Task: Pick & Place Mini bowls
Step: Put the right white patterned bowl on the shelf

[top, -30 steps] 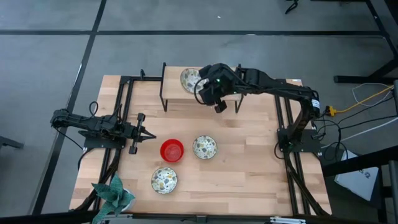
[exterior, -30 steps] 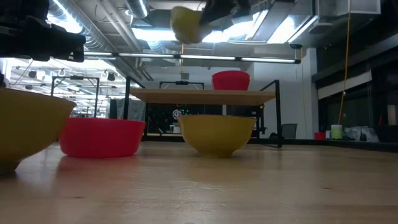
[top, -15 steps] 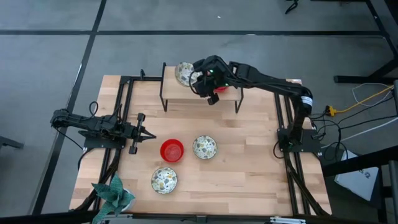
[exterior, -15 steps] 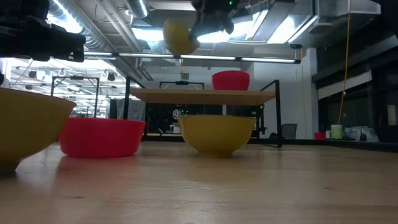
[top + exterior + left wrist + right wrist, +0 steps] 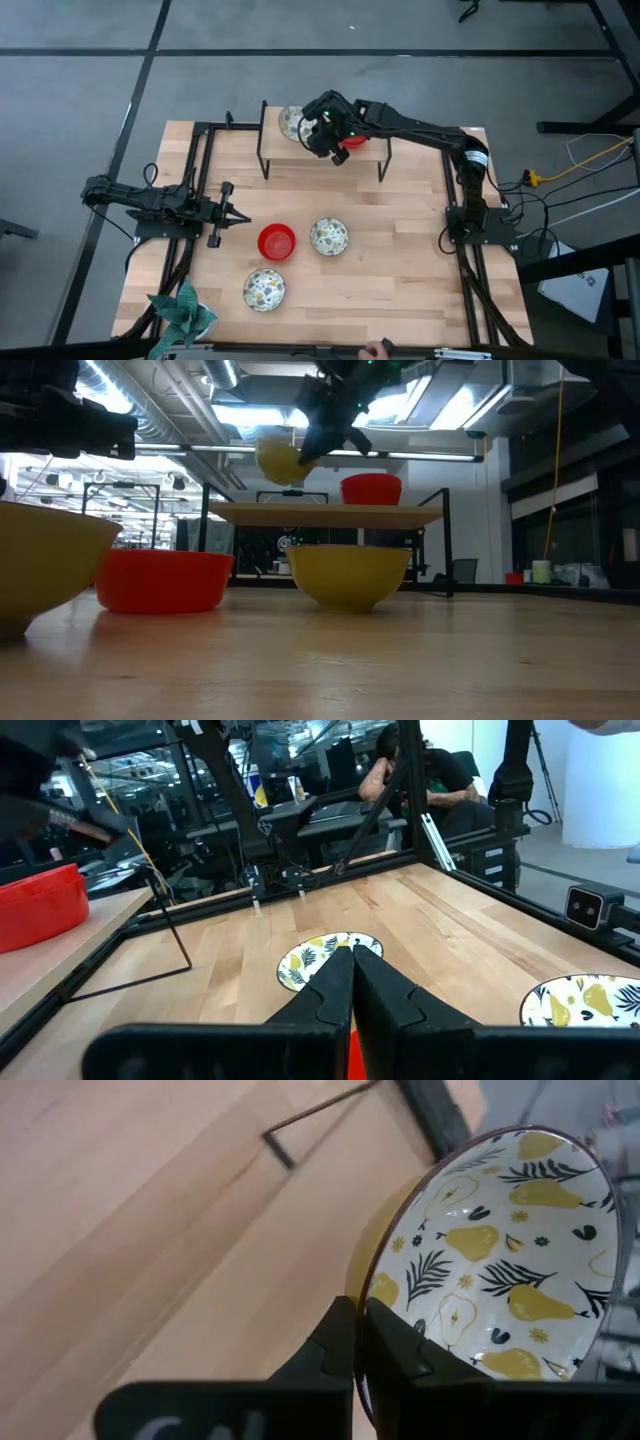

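My right gripper (image 5: 318,132) hangs above the left part of the raised wooden shelf (image 5: 300,158), shut on a mini bowl (image 5: 291,123) that is yellow outside (image 5: 281,461) and pear-patterned inside (image 5: 500,1250). A red mini bowl (image 5: 371,489) stands on the shelf. On the table below stand a red bowl (image 5: 277,241) and two patterned bowls (image 5: 329,236) (image 5: 265,289). My left gripper (image 5: 243,216) waits shut and level at the table's left, pointing at these bowls (image 5: 352,956). My right gripper pinches the bowl's rim (image 5: 362,1294) on the side toward the table's right, with one finger (image 5: 405,1355) inside the bowl and one (image 5: 333,1348) outside. The fingers slant down from the right. The bowl hangs tilted, clear above the shelf.
The shelf stands on thin black legs (image 5: 263,140) at the far middle of the table. A teal leafy object (image 5: 183,310) lies at the near left corner. Black frame rails (image 5: 200,170) run along both table sides. Bare wood lies right of the table's bowls (image 5: 400,250).
My right gripper has carried the patterned bowl toward the table's left and down toward the shelf, rolling its wrist as it went; the bowl stays held, tilted and clear of the shelf.
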Robot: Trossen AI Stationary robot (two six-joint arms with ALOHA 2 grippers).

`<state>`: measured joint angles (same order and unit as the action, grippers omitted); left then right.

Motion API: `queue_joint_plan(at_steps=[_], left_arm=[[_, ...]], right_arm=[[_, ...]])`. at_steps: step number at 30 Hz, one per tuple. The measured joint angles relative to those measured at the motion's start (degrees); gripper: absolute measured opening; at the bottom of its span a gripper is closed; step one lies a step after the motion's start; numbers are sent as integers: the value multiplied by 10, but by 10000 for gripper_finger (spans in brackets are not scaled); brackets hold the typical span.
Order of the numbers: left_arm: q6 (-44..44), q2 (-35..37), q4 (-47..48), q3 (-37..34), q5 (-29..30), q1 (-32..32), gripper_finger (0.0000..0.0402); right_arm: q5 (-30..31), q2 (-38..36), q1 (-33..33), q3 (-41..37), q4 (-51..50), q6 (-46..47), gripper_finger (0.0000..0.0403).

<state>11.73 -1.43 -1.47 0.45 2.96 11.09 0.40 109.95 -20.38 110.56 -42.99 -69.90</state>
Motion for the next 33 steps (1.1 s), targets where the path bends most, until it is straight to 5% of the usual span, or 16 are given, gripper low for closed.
queue_joint_plan(at_steps=[10, 33], left_arm=[[0, 0, 0, 0, 0, 0, 4], [0, 0, 0, 0, 0, 0, 4]], right_arm=[[43, 19, -4, 0, -26, -88, 9], [44, 6, 42, 36, -79, -7, 9]])
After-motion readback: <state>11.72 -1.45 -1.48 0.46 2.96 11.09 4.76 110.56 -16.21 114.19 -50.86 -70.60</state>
